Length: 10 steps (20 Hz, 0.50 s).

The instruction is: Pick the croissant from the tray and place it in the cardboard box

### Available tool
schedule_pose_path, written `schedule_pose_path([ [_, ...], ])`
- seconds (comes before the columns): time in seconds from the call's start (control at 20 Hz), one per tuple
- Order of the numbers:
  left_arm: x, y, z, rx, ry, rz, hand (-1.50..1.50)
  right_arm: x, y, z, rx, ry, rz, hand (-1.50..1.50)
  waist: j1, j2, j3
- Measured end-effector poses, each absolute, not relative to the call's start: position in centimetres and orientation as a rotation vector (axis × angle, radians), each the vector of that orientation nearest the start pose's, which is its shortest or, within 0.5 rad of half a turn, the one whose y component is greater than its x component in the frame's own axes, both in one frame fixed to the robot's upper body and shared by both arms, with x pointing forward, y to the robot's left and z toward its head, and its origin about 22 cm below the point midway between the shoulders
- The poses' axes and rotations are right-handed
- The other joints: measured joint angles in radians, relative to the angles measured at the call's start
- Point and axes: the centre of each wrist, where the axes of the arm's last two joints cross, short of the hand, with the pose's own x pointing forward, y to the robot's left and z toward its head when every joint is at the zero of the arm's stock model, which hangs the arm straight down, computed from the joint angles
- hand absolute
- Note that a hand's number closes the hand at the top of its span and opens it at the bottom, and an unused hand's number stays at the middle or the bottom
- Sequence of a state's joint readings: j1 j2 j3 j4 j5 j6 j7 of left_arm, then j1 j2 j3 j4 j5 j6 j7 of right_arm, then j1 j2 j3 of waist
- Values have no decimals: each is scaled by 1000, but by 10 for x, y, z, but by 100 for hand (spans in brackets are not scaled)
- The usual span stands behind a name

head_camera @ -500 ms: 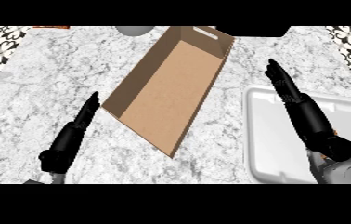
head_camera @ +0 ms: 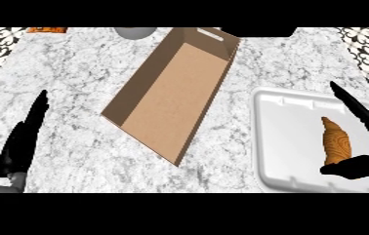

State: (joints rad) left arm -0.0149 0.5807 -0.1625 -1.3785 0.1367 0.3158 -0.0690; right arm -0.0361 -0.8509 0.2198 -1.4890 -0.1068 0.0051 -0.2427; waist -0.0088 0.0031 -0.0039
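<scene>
The croissant (head_camera: 336, 141) is on the white tray (head_camera: 288, 131) at right, between the straight fingers and thumb of my right robot hand (head_camera: 351, 105), not gripped. My left robot hand (head_camera: 25, 131) hangs open far left, cardboard box (head_camera: 173, 92) mid-frame.

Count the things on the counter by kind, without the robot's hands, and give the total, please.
Cardboard box: 1
White tray: 1
Croissant, in the tray: 1
Grey round object, cut off at the far edge: 1
Orange object, cut off at the far left corner: 1
Black object, cut off at the far edge: 1
Total: 6
</scene>
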Motion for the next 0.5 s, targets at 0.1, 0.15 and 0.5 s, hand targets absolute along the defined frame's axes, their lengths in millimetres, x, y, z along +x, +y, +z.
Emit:
schedule_pose_path([
  [0.1,241,357,10,581,-1419,-209,0,230,-405,50,-385,-1548,756,-150,-4,1,4],
  [0.15,241,360,11,600,-1409,-204,0,222,-418,43,-368,-1564,715,-150,-7,1,6],
  [0.5,255,362,15,640,-1381,-208,0,196,-493,28,-273,-1684,686,-150,6,1,7],
])
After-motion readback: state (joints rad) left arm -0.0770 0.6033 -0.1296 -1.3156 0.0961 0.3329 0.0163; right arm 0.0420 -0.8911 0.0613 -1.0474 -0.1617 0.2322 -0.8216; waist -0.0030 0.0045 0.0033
